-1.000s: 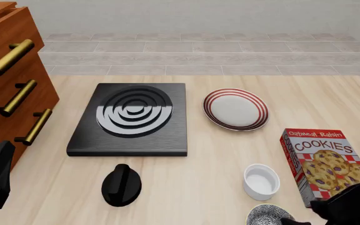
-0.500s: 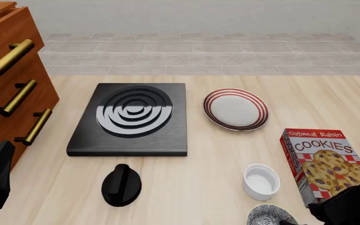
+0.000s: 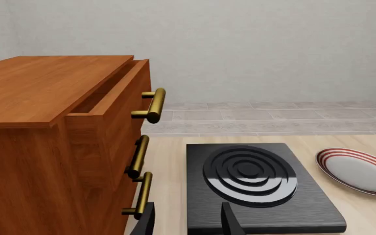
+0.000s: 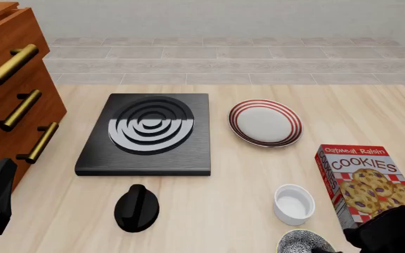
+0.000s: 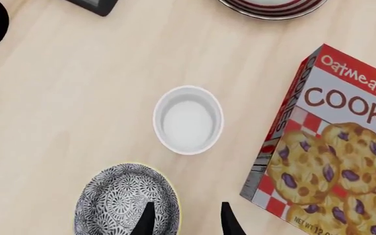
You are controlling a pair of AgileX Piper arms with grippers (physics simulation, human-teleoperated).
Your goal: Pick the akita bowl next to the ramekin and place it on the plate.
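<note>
So the akita bowl (image 5: 126,200) is parked at the near edge of the table, at about 6 o'clock from the ramekin (image 5: 188,120) and just beside it, which is how it gets told apart from anything else patterned. The right gripper (image 5: 184,219) is hung right over the bowl's rim with its fingers apart, one fingertip over the inside and one outside the wall, so a rim pinch looks to be what's being set up; nothing is clamped yet. The cookie box (image 4: 360,182) stands close by at 3 o'clock, so room is tight there. The plate (image 4: 265,122) waits at 12 o'clock, well apart. The left gripper (image 3: 186,220) is parked open by the drawers (image 3: 57,147), out of the way.
</note>
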